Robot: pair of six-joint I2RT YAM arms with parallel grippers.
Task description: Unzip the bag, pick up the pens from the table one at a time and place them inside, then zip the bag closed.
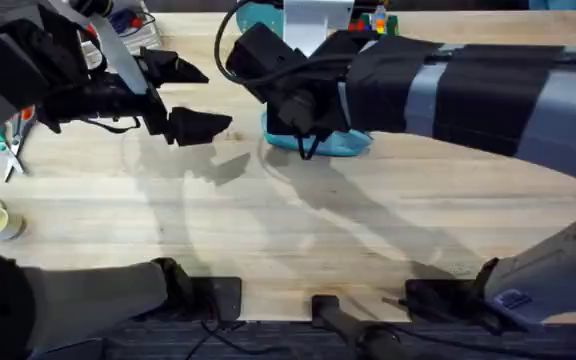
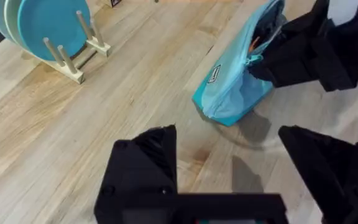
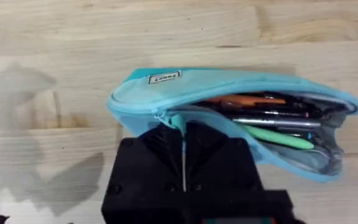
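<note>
gripping the zipper pull (image 3: 180,127), the right gripper (image 3: 184,163) stands pinched shut at one end of the bag (image 3: 229,118), which lies on the table (image 1: 368,230) with its mouth gaping. the bag's long axis runs away from that gripper; closing calls for drawing the pull along it. a green pen (image 3: 277,137) and a silver pen (image 3: 272,122) lie lengthwise inside. the left gripper (image 1: 196,100) hangs wide open, well apart, so the right arm is nearer.
</note>
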